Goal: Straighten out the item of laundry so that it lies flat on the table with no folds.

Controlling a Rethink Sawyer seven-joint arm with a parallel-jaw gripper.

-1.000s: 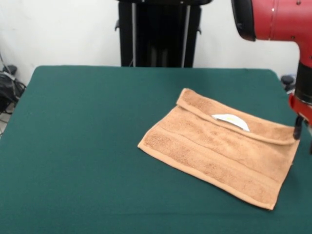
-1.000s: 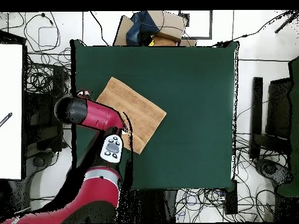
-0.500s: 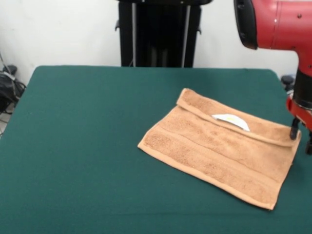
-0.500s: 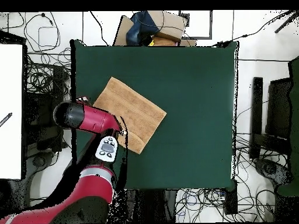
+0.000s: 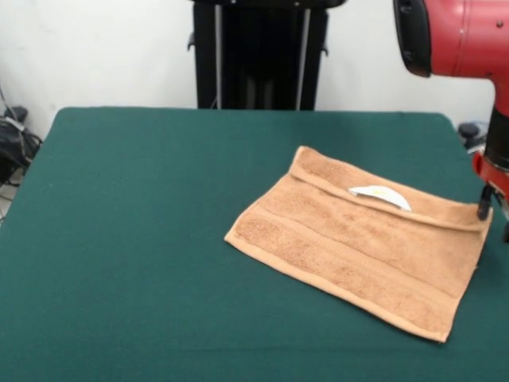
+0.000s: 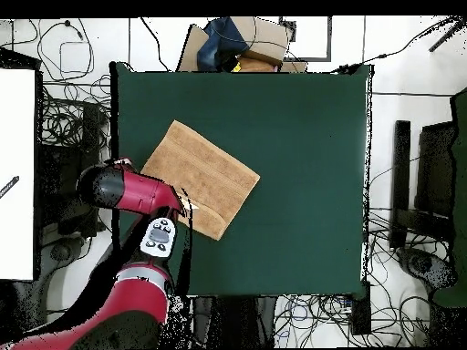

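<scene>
You see the towel [image 5: 362, 243] lying on the green table [image 5: 127, 239], right of centre in the front view, turned at an angle. Its far edge is folded over toward you in 1 narrow strip, with the white label [image 5: 382, 195] showing just above the near edge of that fold. The rest lies flat. The gripper [image 5: 493, 213] sits at the towel's far right corner, at the end of the fold; it is open. In the overhead view the red arm [image 6: 137, 191] covers that corner.
</scene>
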